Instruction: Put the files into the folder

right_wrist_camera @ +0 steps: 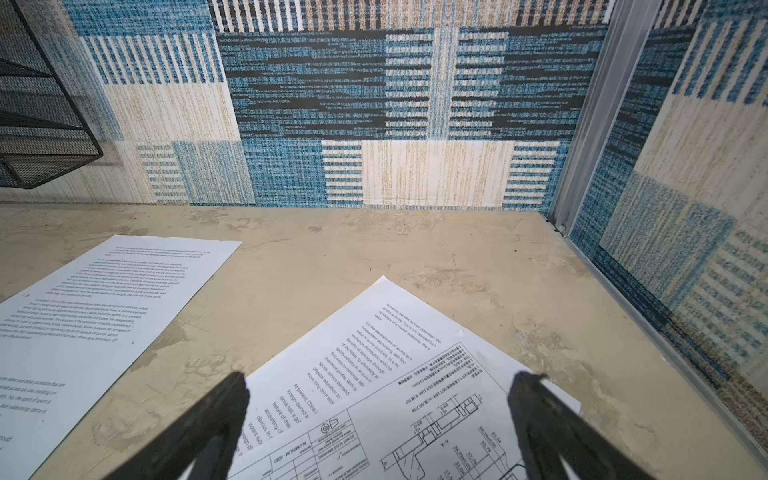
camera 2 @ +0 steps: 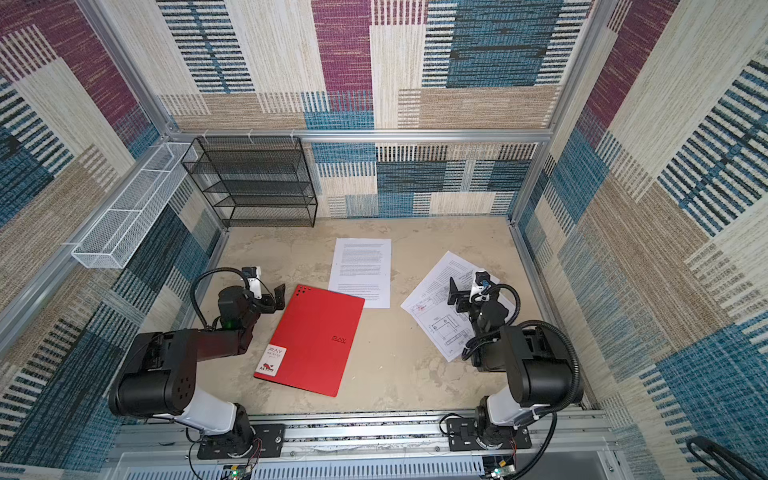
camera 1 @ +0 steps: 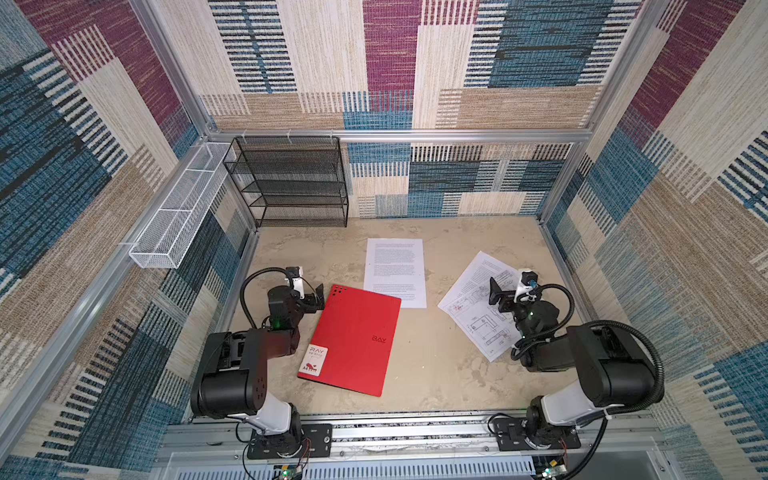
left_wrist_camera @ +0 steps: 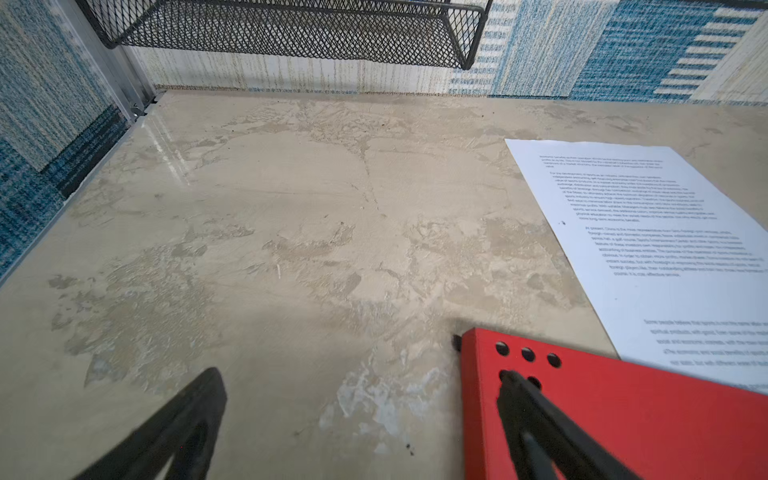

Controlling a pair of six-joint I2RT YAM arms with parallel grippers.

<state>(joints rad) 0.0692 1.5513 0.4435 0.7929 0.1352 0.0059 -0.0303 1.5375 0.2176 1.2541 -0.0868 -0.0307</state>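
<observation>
Both arms crouch folded near the tabletop's point(camera 1: 415, 374) front edge. The left end effector point(camera 1: 319, 298), released, sits beside the closed red folder's point(camera 1: 353, 340) far-left corner. The right end effector point(camera 1: 498, 297), released, hovers over the overlapping files point(camera 1: 469, 316) by the right edge. Another text sheet point(camera 1: 395, 272) lies mid-tabletop.

Centre: flat red folder point(camera 1: 353, 338), corner overlapping white printed paper sheet point(camera 1: 395, 266) at 1 o'clock; white drawing sheets point(camera 1: 467, 309) at 3 o'clock
</observation>
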